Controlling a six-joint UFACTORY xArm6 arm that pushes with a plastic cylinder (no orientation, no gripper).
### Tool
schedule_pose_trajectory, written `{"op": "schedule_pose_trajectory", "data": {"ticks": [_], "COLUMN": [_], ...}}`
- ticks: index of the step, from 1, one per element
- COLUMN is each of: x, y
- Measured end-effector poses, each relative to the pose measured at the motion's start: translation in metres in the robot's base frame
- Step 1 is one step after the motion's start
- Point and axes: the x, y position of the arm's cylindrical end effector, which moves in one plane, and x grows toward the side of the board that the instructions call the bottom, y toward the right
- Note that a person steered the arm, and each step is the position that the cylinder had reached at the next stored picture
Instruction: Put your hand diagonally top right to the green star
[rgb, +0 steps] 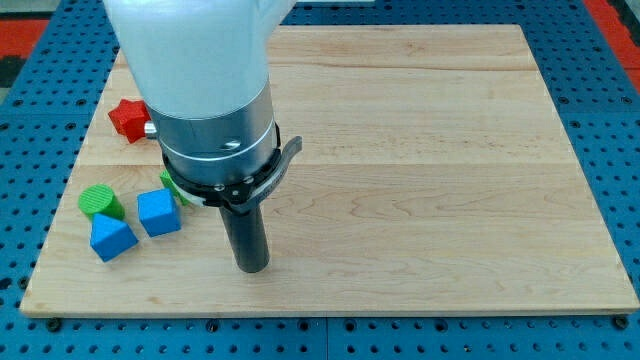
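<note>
My tip (252, 268), a plain dark rod with nothing to pinch, sits near the wooden board's (420, 150) bottom edge; smooth open wood lies right, blue cube (159, 212) left.

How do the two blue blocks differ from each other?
The upper blue block is a cube; the lower blue block has a more angular, wedge-like top. The upper one lies nearer my tip; the lower one lies further toward the view's left and bottom. The upper one shows a flat top face; the lower one looks tilted. Both share the same blue and similar size.
</note>
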Motion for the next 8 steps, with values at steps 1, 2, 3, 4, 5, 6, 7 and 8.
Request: {"op": "schedule_pose_trajectory", "data": {"ticks": [1,2,3,4,5,6,7,8], "x": [0.0,0.0,0.0,0.0,0.0,0.006,0.007,-0.024], "y": [0.0,0.004,0.003,0.003,-0.007,-0.009,-0.02,-0.033]}}
